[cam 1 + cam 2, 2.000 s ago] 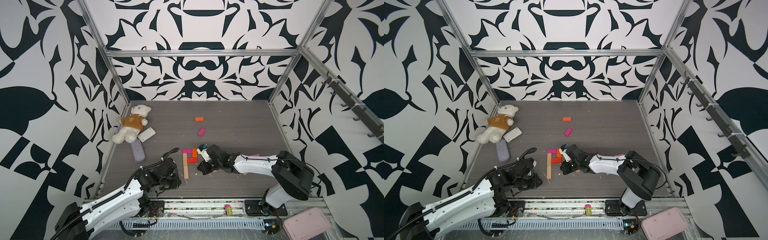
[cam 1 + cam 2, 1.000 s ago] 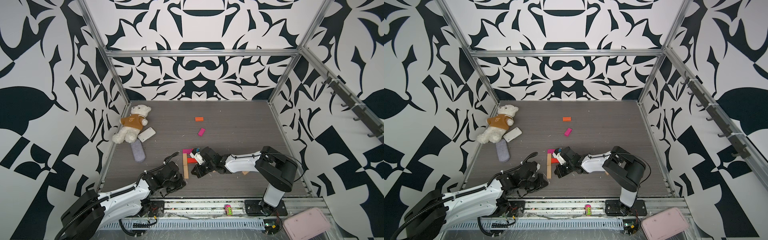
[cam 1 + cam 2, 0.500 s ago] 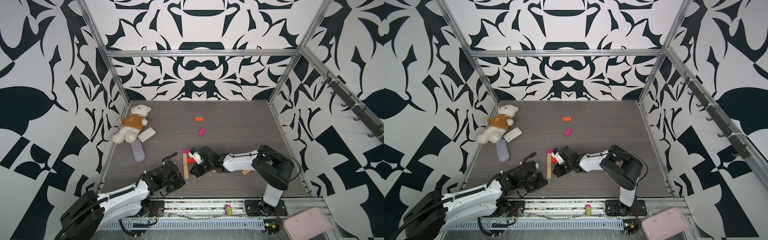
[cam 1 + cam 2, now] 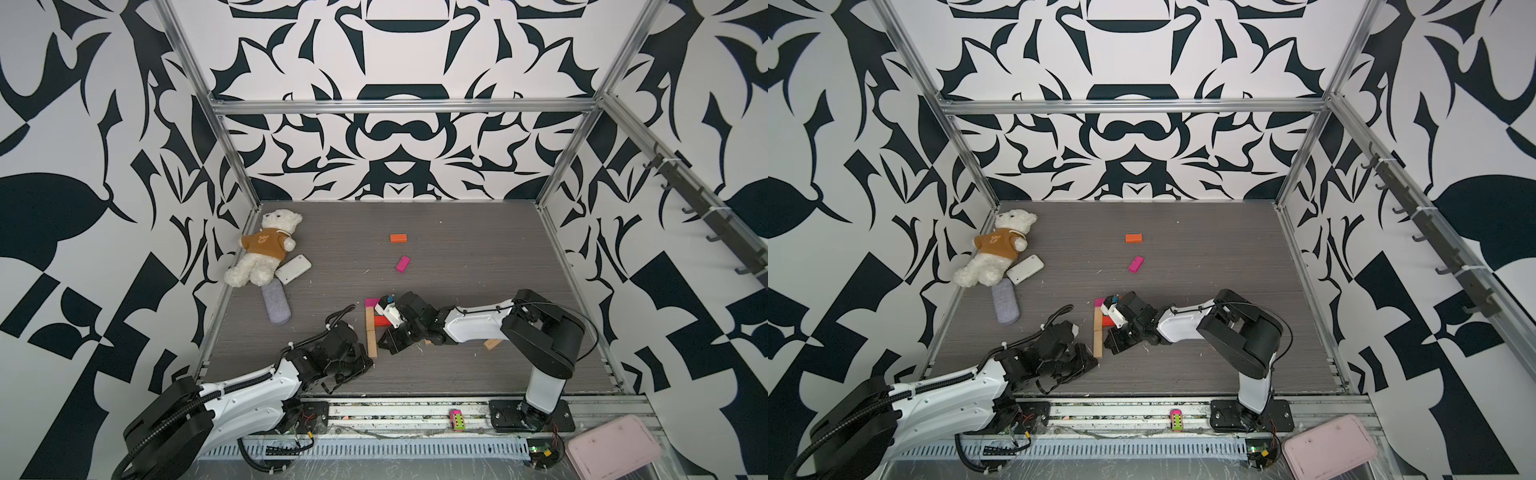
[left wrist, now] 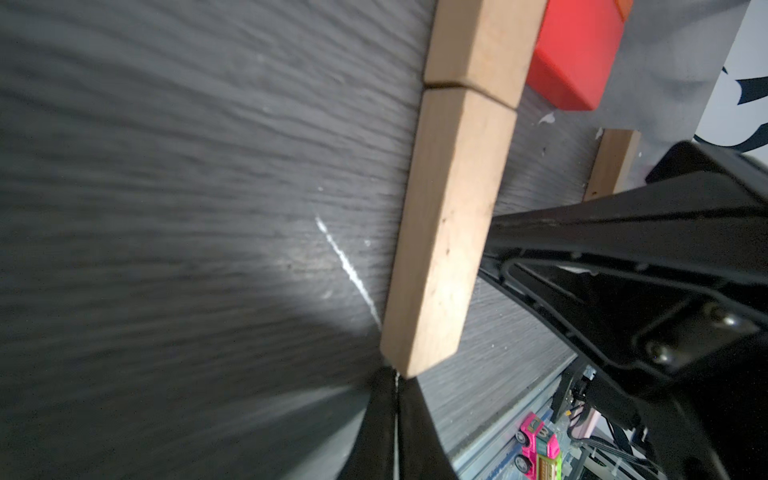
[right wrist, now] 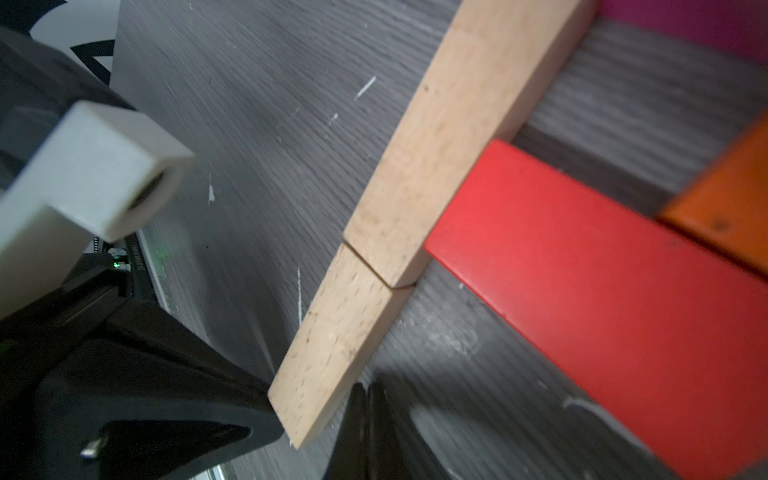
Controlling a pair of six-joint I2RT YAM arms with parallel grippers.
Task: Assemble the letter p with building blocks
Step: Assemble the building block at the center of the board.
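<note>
A grey table [image 4: 478,266] inside a black-and-white patterned enclosure is being viewed from above, with two robot arms reaching in from the near edge.

Near the middle of the table, a letter P is being laid out flat in blocks. Its stem [image 4: 371,336] is being formed by two tan bars placed end to end, running from near to far. A red bar [image 6: 602,299] is lying across to the right of the stem, touching the far tan bar's side. A magenta block [image 4: 371,302] is sitting at the stem's far end, and an orange block [image 6: 723,199] is lying on the right between the magenta and the red, so the bowl appears closed.

The left gripper [image 5: 397,399] is being held shut and empty, its tips pressed to the near end of the stem. The right gripper [image 6: 368,411] is likewise shut and empty, just beside the same bar's right edge. In the right wrist view the two tan bars are in line at their joint.

The letter appears nearly finished; probably at most the squaring of the near bar is being left to do.

Several spares are lying apart: an orange one [image 4: 398,237] and a magenta one [image 4: 403,263] farther back, and two tan ones [image 4: 491,344] near the right arm.
</note>
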